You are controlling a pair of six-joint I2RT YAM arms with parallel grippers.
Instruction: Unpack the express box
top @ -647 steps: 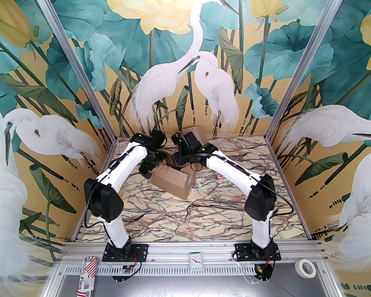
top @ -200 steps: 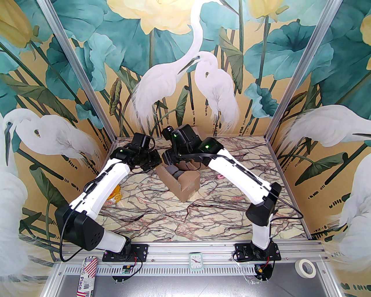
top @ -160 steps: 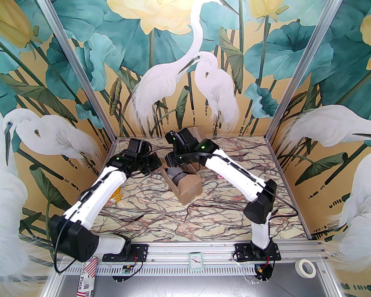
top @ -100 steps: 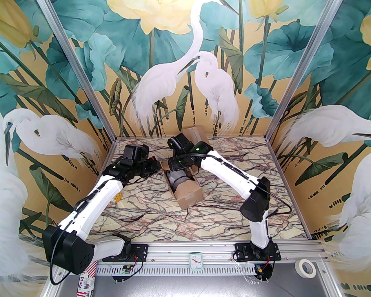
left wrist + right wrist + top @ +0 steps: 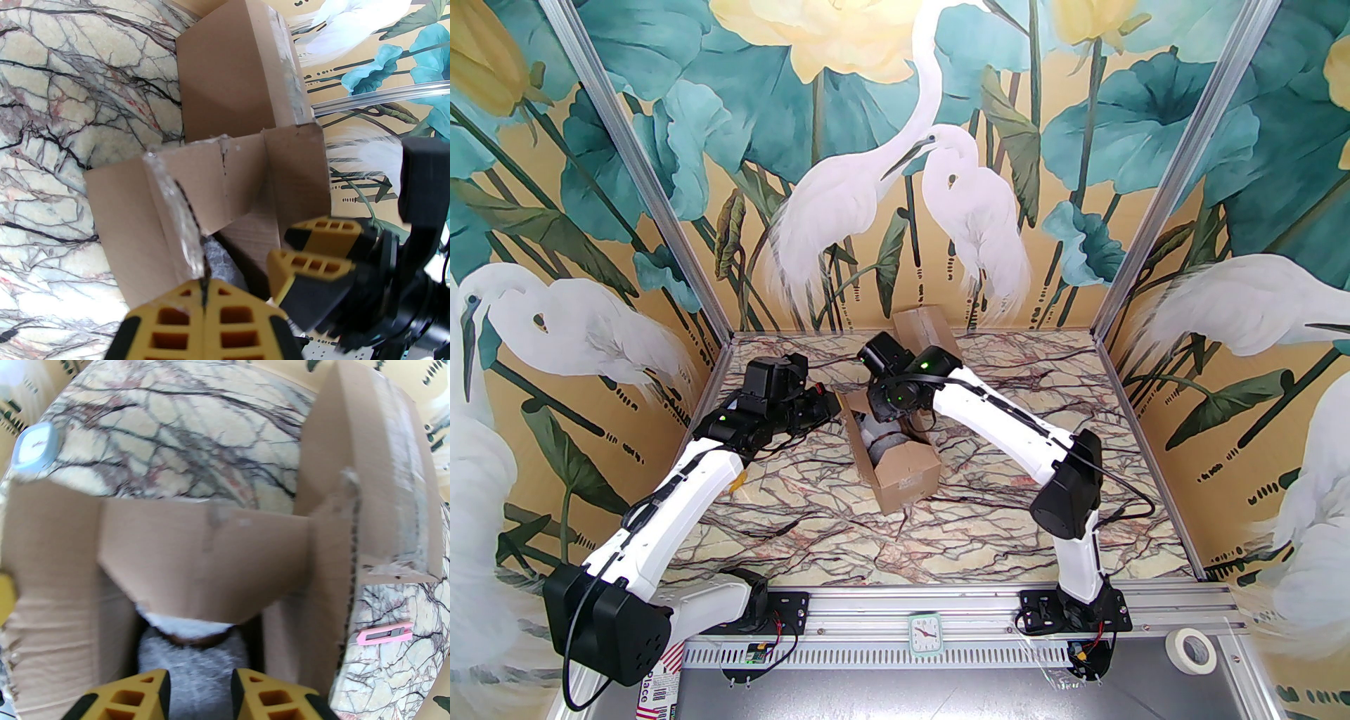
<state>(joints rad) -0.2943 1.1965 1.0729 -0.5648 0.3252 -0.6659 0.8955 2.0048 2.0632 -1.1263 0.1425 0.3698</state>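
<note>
While my left pincer (image 5: 204,299) pinches the brown cardboard box's (image 5: 900,460) taped flap, my half-open right pincer (image 5: 200,687) straddles the soft grey padded bundle (image 5: 193,659), probably light and squashy.

Both arms have white links with black joint housings and thin black cables along them. Small green lights glow near the wrists. The fingers (image 5: 313,267) are yellow with black backs and square holes.

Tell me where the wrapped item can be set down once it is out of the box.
The bare marble table between the open brown cardboard box and the two arm bases is the widest free patch. The right strip holds a pink utility knife. Crowded: the far middle, where the left gripper pinches a box flap and the right gripper straddles the grey wrapped item.
</note>
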